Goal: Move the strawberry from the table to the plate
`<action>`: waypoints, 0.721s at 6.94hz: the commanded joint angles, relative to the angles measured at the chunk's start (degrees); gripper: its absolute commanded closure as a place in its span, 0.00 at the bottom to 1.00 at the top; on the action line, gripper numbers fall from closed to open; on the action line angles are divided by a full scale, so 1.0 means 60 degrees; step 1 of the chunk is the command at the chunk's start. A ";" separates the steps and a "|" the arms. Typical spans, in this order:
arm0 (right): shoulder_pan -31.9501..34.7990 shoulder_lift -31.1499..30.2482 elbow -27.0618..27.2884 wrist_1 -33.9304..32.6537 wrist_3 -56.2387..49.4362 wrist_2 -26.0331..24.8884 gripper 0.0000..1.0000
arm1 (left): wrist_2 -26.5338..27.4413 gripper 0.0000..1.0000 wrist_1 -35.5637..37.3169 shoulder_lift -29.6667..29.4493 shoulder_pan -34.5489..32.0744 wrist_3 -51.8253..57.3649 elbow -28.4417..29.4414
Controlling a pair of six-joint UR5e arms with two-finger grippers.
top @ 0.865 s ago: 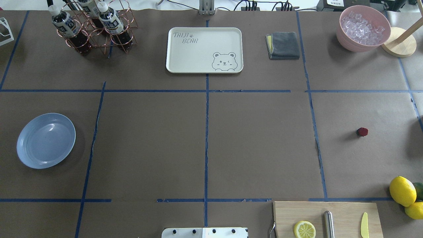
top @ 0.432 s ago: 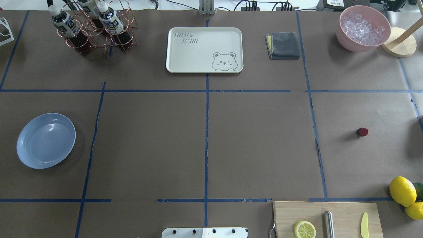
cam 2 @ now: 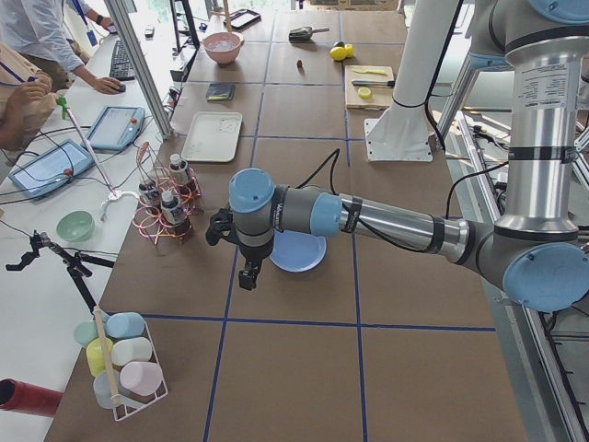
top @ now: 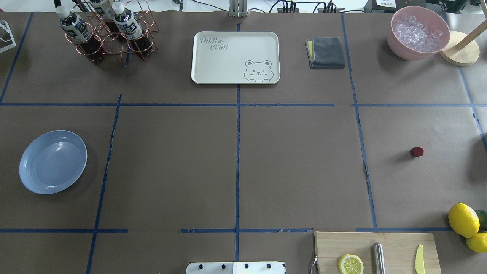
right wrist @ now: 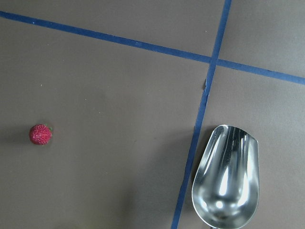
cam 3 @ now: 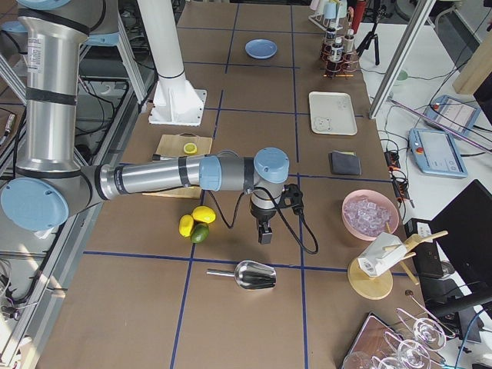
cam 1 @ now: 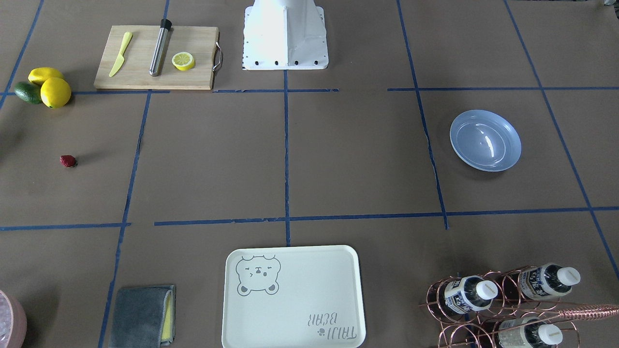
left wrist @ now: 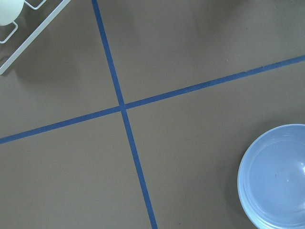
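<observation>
The strawberry [top: 417, 152] is a tiny dark red berry lying alone on the brown table [top: 296, 160] at the right; the right wrist view shows it at lower left [right wrist: 40, 134]. The pale blue plate [top: 53, 161] sits empty at the far left and fills the lower right corner of the left wrist view [left wrist: 276, 176]. Only the side views show the grippers. My left gripper [cam 2: 248, 276] hangs over the table beside the plate, and my right gripper [cam 3: 264, 234] points down near the lemons. I cannot tell whether either is open or shut.
Lemons [top: 463, 220] and a cutting board [top: 374, 251] with a lemon half and knife lie at the near right. A metal scoop [right wrist: 228, 176] rests right of the strawberry. At the far edge stand a cream tray [top: 235, 57], bottle rack [top: 108, 30], grey cloth [top: 326, 52] and pink bowl [top: 417, 32].
</observation>
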 commanded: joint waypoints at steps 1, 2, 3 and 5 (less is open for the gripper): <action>-0.0025 -0.0053 -0.0029 0.0305 -0.0008 0.0560 0.00 | -0.0019 0.00 -0.0306 0.0208 0.0094 0.0058 0.0061; -0.0039 -0.0213 -0.0058 0.0902 0.0021 0.0723 0.00 | -0.0033 0.00 -0.1207 0.0223 0.1081 -0.0044 0.0292; -0.0112 -0.0229 -0.0087 0.0952 0.0340 0.0739 0.00 | -0.0033 0.00 -0.2406 0.0194 0.1729 -0.0103 0.1165; -0.0449 -0.0229 -0.0073 0.0996 0.0825 0.0667 0.00 | -0.0019 0.00 -0.5027 0.0151 0.3117 -0.3248 0.2355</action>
